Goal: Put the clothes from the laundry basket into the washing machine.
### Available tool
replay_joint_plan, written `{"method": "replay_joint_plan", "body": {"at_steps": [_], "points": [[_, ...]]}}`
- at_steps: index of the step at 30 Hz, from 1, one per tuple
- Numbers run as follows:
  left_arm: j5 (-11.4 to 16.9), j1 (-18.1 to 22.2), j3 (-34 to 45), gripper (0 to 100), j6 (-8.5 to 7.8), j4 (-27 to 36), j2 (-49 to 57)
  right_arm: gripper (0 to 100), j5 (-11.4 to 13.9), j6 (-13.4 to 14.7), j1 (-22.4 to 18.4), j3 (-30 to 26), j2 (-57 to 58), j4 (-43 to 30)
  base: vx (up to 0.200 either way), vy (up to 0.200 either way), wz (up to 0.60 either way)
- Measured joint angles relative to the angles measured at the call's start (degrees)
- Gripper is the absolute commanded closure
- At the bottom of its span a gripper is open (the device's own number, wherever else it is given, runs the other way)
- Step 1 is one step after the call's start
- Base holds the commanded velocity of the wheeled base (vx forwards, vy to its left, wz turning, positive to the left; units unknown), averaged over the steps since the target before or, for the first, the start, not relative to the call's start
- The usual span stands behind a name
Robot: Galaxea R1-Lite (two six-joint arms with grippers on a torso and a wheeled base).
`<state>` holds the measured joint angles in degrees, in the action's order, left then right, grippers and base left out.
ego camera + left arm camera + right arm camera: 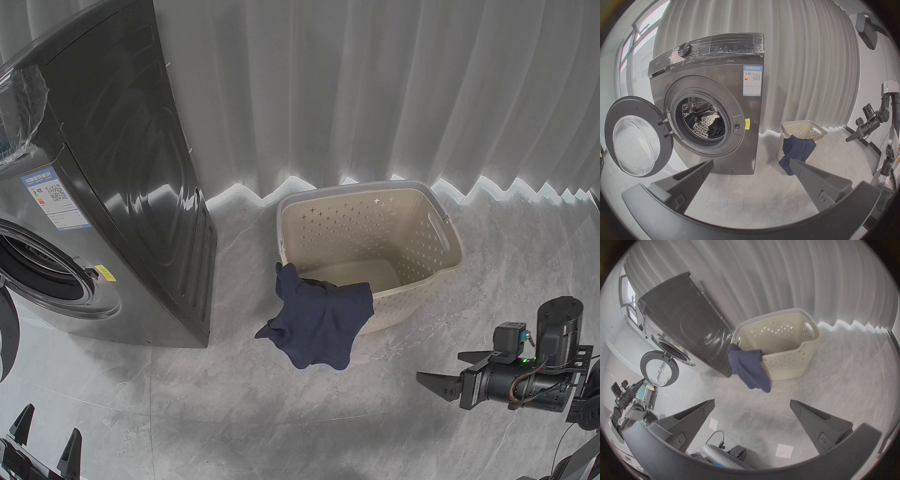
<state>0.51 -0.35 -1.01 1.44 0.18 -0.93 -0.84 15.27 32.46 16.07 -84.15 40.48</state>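
The navy garment [322,322] hangs over the rim of the laundry basket [375,231], at the corner nearest the washing machine [125,162], mostly trailing outside toward the floor. Expect it to be light, limp and apt to snag. Pinch the bunched fold atop the rim. Your left gripper [750,162] and right gripper [751,402] both gape, holding nothing.

You had a pale pleated curtain [375,94] across the back, light glowing beneath its hem onto the grey marbled floor [250,406], and a tall window [637,47] nearby.
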Motion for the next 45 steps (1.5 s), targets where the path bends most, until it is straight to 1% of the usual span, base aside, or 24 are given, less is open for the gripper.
{"method": "replay_joint_plan", "body": {"at_steps": [4, 9, 15, 18, 23, 28, 36, 42, 45], "points": [[0.00, 0.02, 0.00, 0, -0.02, 0.00, 0.00, 0, -0.16, 0.22, 1.66, 0.57, -3.80, 0.24, 0.000, 0.000, 0.00], [0.00, 0.00, 0.00, 0, -0.02, 0.00, 0.00, 0, -0.17, 0.32, 2.15, 1.07, -7.98, 1.00, 0.000, 0.000, 0.00], [0.02, 0.00, 0.00, 0, -0.02, 0.00, 0.00, 0, -0.27, 0.78, 3.64, 1.90, -13.36, 5.80, 0.000, 0.000, 0.00], [0.02, 0.00, 0.00, 0, -0.02, 0.00, 0.00, 0, -0.79, 1.17, 4.68, 2.91, -16.31, 7.83, 0.000, 0.000, 0.00], [0.02, 0.02, 0.00, 0, 0.01, -0.02, 0.00, 0, -2.52, 2.10, 6.62, 5.62, -21.36, 10.80, 0.000, 0.000, 0.00], [0.02, 0.00, 0.00, 0, 0.04, 0.00, 0.00, 0, -4.57, 2.34, 8.06, 9.16, -26.45, 14.62, 0.000, 0.000, 0.00], [0.02, 0.00, 0.00, 0, 0.00, 0.00, 0.00, 0, -5.28, 2.60, 9.26, 15.18, -34.45, 19.30, 0.000, 0.000, 0.00], [0.02, 0.00, 0.00, 0, -0.05, 0.00, 0.00, 0, -6.05, 2.38, 9.42, 18.85, -41.05, 26.03, 0.000, 0.000, 0.00], [0.06, 0.00, 0.00, 0, -0.07, 0.00, 0.00, 0, -6.22, 2.34, 9.42, 20.33, -43.24, 27.01, 0.000, 0.000, 0.00]]}}
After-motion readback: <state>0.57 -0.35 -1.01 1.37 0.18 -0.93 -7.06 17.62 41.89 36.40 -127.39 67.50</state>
